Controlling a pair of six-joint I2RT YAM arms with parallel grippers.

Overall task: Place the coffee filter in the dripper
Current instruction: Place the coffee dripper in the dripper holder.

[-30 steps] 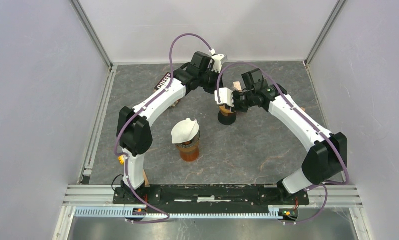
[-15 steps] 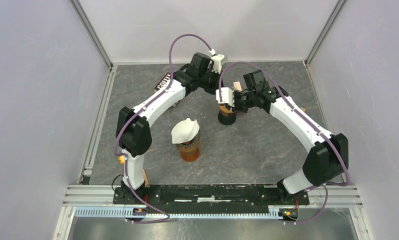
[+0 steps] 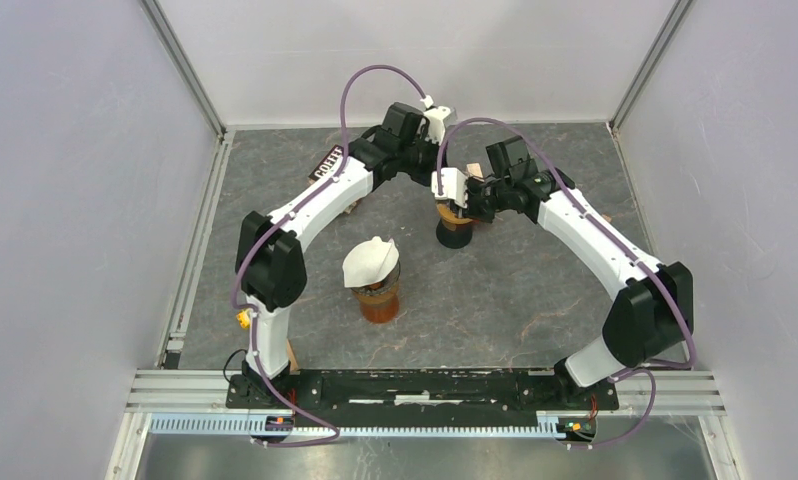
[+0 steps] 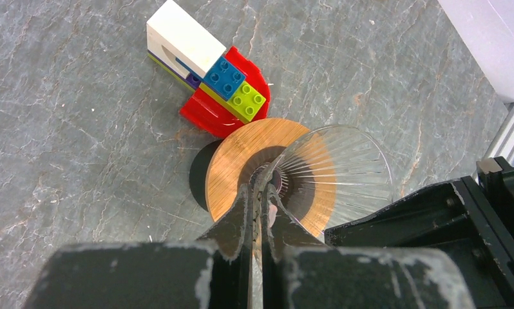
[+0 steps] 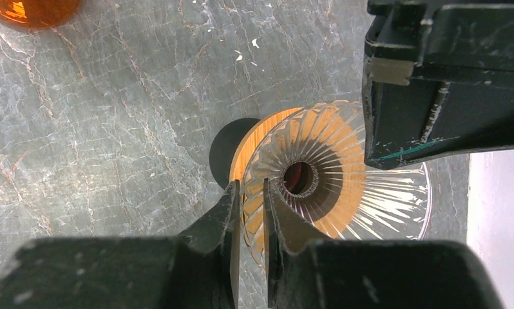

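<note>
The dripper [image 5: 332, 167] is clear glass with fine radial ribs, on a tan wooden collar [image 4: 238, 161]. The worktop [image 4: 80, 129] is grey with pale veins. The toy blocks [image 4: 225, 80] are red, blue, lime and white. The coffee filter [image 3: 371, 260] is white and its jar [image 3: 378, 303] is amber.

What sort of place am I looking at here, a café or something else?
Probably a robotics test booth: two white robot arms bolted to a black base rail, plain grey walls boxing in a stone-patterned table, and coloured toy bricks beside a clear ribbed glass dripper.
</note>
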